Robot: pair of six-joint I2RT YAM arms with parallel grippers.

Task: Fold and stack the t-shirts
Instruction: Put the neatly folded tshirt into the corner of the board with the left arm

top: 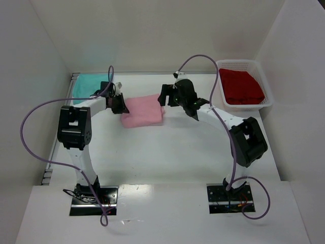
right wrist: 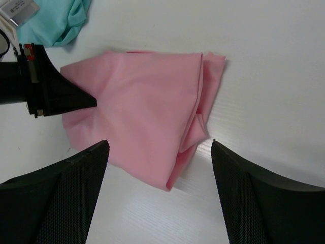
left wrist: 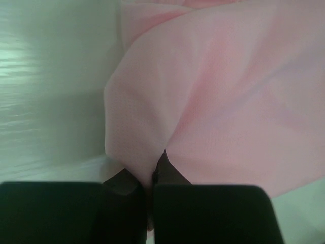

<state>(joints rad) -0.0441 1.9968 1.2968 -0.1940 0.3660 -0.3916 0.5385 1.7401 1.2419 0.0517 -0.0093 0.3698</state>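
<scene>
The folded light pink t-shirt [top: 143, 111] lies on the white table between the two arms. My left gripper [top: 120, 104] is at its left edge, shut on a pinch of the pink cloth [left wrist: 152, 127]. My right gripper [top: 165, 96] is open and empty, just right of the shirt's far corner; the pink t-shirt [right wrist: 147, 112] shows between its spread fingers [right wrist: 61, 193]. The left gripper [right wrist: 76, 96] shows in the right wrist view, at the shirt's far side. A teal t-shirt [top: 90, 85] lies at the back left. A red t-shirt [top: 242, 85] lies folded in a basket.
A white mesh basket [top: 268, 96] stands at the back right and holds the red shirt. White walls close in the table on the left, back and right. The teal shirt [right wrist: 56, 20] lies just behind the left gripper.
</scene>
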